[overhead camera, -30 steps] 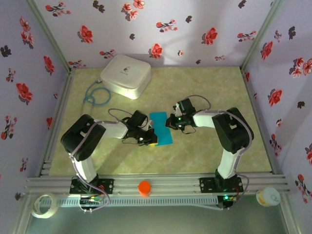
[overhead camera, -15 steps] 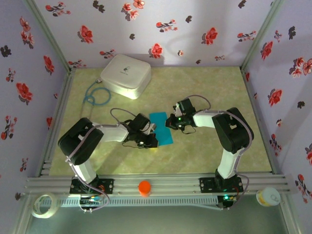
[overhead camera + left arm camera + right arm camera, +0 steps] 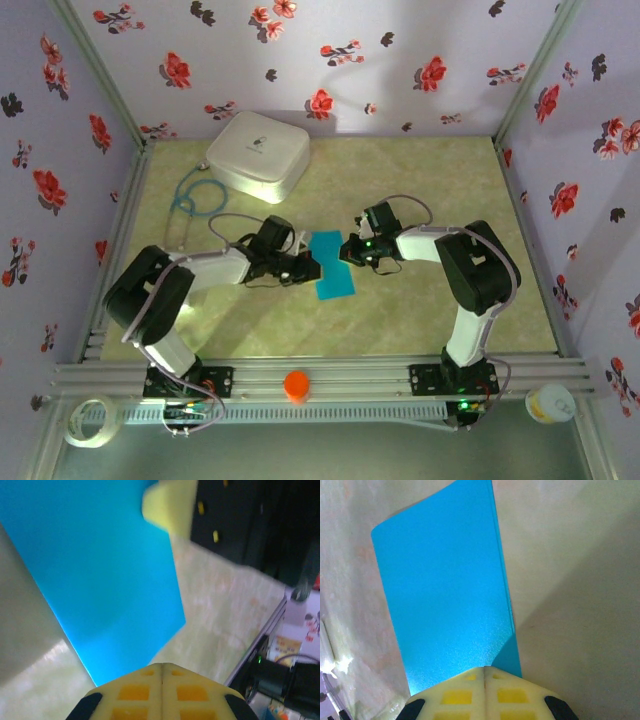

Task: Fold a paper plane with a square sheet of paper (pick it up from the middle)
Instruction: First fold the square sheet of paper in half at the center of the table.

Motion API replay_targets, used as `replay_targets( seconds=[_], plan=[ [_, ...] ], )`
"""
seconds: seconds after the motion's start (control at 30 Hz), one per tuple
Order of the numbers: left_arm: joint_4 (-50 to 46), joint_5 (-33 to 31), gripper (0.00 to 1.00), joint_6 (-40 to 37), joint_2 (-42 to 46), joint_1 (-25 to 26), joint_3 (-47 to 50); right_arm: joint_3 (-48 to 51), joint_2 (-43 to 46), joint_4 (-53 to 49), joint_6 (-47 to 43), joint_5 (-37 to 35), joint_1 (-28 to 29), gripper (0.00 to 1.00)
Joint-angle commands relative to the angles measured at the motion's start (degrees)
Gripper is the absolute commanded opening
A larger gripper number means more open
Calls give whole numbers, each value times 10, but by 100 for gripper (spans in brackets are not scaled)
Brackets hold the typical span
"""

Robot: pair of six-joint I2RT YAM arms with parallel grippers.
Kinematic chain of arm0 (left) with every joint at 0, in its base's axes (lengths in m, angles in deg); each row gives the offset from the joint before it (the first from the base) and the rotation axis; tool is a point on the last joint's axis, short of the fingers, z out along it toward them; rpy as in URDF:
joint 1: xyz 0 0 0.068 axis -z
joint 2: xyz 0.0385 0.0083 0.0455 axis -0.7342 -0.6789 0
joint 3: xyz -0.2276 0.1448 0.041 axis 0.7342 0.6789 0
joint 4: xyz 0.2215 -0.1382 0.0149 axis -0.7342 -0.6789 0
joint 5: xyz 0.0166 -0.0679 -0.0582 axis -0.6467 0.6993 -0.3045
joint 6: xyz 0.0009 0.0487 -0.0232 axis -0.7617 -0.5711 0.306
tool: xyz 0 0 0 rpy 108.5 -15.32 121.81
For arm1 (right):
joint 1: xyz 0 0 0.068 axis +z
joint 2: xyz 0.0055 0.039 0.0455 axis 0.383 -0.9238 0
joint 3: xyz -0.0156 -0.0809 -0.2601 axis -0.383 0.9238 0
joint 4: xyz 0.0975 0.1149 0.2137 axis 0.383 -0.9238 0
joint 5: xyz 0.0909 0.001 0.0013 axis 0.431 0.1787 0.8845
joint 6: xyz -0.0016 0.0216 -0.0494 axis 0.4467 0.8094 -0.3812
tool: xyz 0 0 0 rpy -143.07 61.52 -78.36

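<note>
The turquoise-blue paper (image 3: 333, 267) lies flat on the table as a folded narrow rectangle, two layers showing along one long edge in the right wrist view. My left gripper (image 3: 308, 269) is shut at the sheet's left edge; in its wrist view the closed tips (image 3: 161, 666) sit just off the paper (image 3: 100, 580). My right gripper (image 3: 348, 250) is shut at the upper right edge, its closed tips (image 3: 485, 669) resting over the paper (image 3: 445, 595). The right gripper's yellow finger (image 3: 170, 502) shows across the sheet in the left wrist view.
A white rounded box (image 3: 258, 153) stands at the back left with a coiled blue cable (image 3: 195, 195) beside it. On the front rail sit an orange cap (image 3: 296, 384), a tape roll (image 3: 88, 420) and a white container (image 3: 550, 404). Flowered walls close in three sides.
My left arm has swung its elbow outward to the left and its gripper has slid from the paper's lower left corner up along the left edge. The right arm has stayed put.
</note>
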Motion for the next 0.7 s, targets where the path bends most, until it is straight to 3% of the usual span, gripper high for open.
replay_targets(
  seconds=[0.0,0.37,0.53,0.67],
  plan=[
    [29,17,0,22,-42,-13,-30,38,-36,-109,-5,-71,-4,0],
    [31,21,0,20,-115,-33,-19,38,-33,-110,-5,-70,-4,0],
    [41,22,0,35,-117,-48,5,38,-33,-113,-4,-71,-4,0],
    [5,39,0,34,-95,-51,-31,36,-33,-116,-5,-73,-4,0]
  ],
)
